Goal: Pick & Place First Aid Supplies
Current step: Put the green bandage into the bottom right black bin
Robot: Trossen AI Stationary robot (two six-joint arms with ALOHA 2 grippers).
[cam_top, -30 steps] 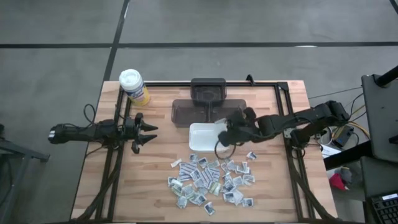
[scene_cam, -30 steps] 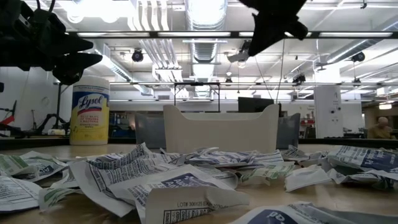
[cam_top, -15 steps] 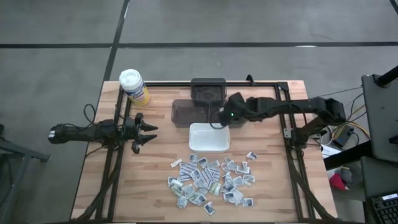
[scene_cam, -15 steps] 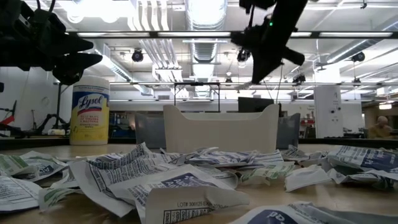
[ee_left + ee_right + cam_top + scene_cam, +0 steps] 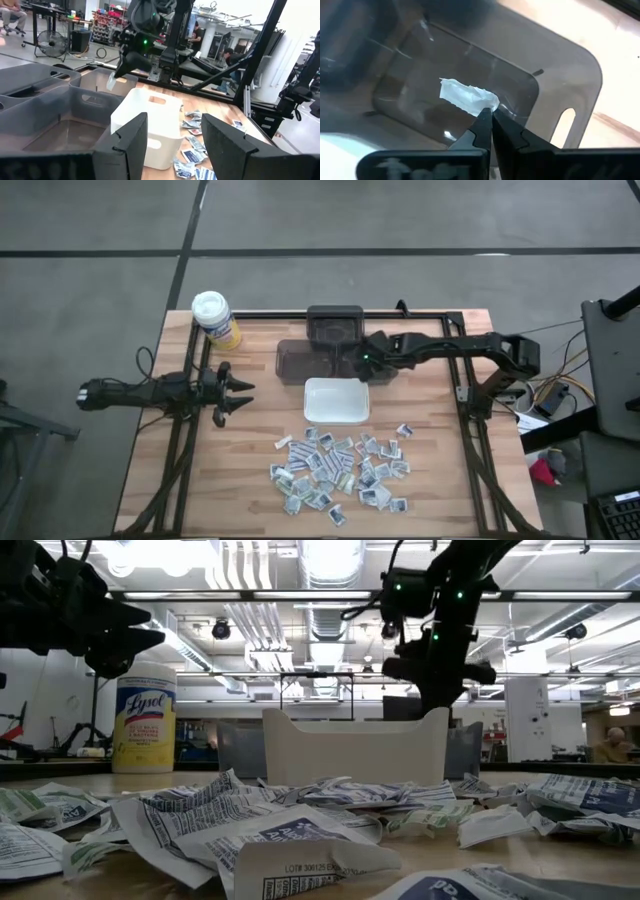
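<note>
The first aid supplies (image 5: pixel 340 468) lie as a loose heap of several small white and bluish packets on the wooden table, near its front. My right gripper (image 5: pixel 362 366) hangs over a translucent grey bin (image 5: pixel 300 360) just beyond the white tray (image 5: pixel 336 400), shut on one white packet (image 5: pixel 467 96). In the left wrist view that packet (image 5: pixel 112 82) shows below the right gripper (image 5: pixel 131 59). At the table's left edge my left gripper (image 5: pixel 238 392) waits, open, holding nothing. My right gripper pinches the white packet by one end (image 5: pixel 487 104) between its two fingertips. The fingers slant steeply down from the table's right side. The rest of the crumpled packet sticks out past the fingertips, lifted clear above the grey bin's floor (image 5: pixel 420 105).
A yellow canister with a white lid (image 5: pixel 214 318) stands at the far left corner. A dark grey container (image 5: pixel 335 326) sits behind the grey bin. Black frame rails (image 5: pixel 460 380) run along both table sides. Bare wood lies between the tray and the left gripper.
My right gripper has carried the packet from the white tray's right rim toward the table's far edge, over the grey bin, and has sunk lower while tipping more steeply down. It has stayed shut on the packet.
</note>
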